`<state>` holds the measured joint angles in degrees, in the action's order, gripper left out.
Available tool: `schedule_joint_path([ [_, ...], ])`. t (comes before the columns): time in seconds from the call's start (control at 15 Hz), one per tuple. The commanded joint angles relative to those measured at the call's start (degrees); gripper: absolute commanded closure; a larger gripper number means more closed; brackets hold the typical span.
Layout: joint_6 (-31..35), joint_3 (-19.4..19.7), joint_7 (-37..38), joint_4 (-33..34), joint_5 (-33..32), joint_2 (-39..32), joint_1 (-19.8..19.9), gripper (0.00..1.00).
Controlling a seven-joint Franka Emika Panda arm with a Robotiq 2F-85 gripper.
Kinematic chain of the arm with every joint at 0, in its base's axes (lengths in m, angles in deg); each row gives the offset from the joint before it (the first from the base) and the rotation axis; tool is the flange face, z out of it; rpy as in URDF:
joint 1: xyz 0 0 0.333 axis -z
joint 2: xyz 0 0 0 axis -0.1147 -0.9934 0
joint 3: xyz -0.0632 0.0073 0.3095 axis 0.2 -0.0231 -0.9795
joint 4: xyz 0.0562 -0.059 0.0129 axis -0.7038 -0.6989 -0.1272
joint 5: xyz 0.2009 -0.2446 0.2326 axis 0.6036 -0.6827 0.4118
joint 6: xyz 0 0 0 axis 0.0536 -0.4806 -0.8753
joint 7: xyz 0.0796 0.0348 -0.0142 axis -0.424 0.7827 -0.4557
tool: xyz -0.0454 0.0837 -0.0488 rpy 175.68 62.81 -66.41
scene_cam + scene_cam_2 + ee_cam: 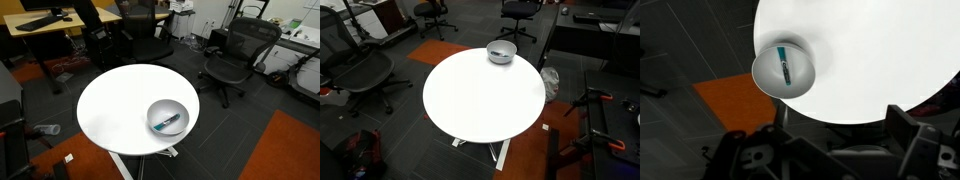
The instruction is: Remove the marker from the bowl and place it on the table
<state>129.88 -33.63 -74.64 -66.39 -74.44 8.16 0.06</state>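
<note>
Near the table edge, the marker lies flat inside the bowl, teal section visible in the wrist view. Gripper hangs well apart from the bowl, spread wide, pinching nothing.

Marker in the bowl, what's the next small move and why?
Probably shift over the bowl and descend toward the marker. The wrist view shows it lying inside the bowl near the table edge, far below and off-centre, with nothing grasped yet.

Round white table, grey-white bowl near its edge, dark carpet floor
</note>
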Motion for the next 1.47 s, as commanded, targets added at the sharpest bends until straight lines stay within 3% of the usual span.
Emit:
schedule_joint_path([
  [0.0,0.56,1.63,-3.98,4.52,2.72,-6.72,0.32,0.0],
  [0.33,0.47,3.12,-8.85,8.41,6.39,-13.66,0.11,0.0],
  [0.93,0.82,3.09,-10.57,13.75,9.36,-23.37,1.05,0.0],
  [1.4,0.01,2.84,-8.06,12.86,8.16,-23.03,0.92,0.0],
])
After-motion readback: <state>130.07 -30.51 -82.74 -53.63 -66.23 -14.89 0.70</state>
